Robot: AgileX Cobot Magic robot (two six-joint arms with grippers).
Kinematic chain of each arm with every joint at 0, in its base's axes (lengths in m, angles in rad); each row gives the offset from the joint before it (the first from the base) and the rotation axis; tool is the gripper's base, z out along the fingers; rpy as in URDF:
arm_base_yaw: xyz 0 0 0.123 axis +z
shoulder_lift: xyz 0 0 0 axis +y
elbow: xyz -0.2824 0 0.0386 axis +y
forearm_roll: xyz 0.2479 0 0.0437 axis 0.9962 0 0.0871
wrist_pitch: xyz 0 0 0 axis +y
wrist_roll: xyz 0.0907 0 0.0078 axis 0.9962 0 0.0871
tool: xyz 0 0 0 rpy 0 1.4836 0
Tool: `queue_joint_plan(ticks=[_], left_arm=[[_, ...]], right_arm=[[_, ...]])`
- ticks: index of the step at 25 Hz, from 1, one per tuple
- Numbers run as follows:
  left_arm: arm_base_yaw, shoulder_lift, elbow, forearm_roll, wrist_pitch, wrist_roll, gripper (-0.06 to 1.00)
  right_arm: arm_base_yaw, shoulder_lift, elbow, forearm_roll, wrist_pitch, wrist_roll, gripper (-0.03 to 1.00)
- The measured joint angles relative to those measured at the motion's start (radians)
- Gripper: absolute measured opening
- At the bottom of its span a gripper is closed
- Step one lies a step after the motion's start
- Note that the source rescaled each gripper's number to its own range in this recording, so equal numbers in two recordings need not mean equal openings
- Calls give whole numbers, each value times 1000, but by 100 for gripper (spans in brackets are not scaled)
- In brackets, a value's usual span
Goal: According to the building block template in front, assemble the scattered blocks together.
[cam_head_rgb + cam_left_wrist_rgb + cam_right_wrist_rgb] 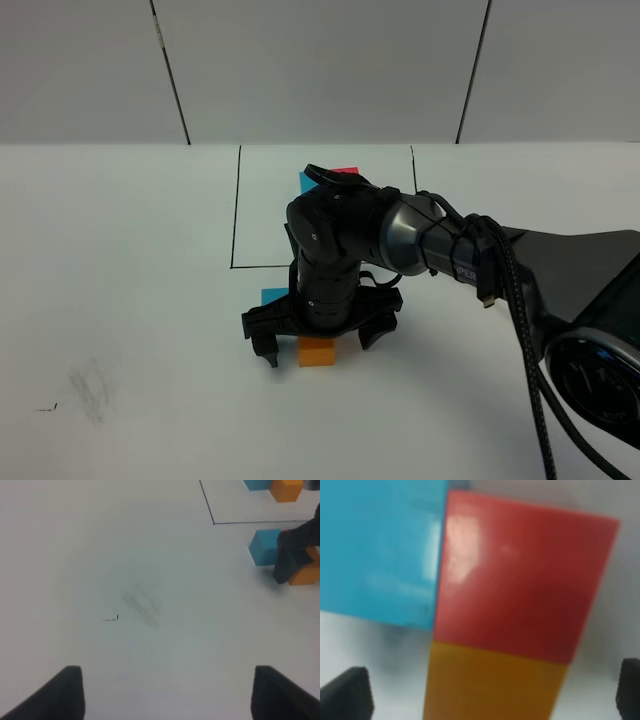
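1. Cyan, red and orange blocks sit joined in an L just near of the framed template, apparently copying it.
2. Right hand hovers wide open above them, holding nothing.
3. Left hand, open and empty, waits left.

Looks like a robotics lab or test cell, not anyone's home. The bench is one big plain white surface with a thin black rectangle drawn straight onto it, plus a grey smudge and a tiny pen mark. Behind it there's a white panelled wall with dark seams. A black robot arm with a cable running along it reaches over some plain coloured cubes. Nothing domestic in sight, just a bare, purpose-built setup.
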Motion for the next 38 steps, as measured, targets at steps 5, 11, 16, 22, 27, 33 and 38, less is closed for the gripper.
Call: queue_joint_plan(ticks=[5, 11, 16, 22, 27, 33, 38], left_arm=[[0, 0, 0, 0, 0, 0, 100], [0, 0, 0, 0, 0, 0, 100], [0, 0, 0, 0, 0, 0, 100], [0, 0, 0, 0, 0, 0, 100], [0, 0, 0, 0, 0, 0, 100], [0, 0, 0, 0, 0, 0, 100], [0, 0, 0, 0, 0, 0, 100]], right_arm=[[0, -54, 0, -30, 42, 21, 100], [1, -124, 1, -61, 80, 22, 97], [1, -177, 1, -187, 186, 22, 82], [1, -233, 1, -268, 216, -12, 54], [1, -318, 1, -312, 218, -100, 48], [1, -431, 1, -436, 222, -230, 48], [1, -510, 1, -503, 224, -264, 48]])
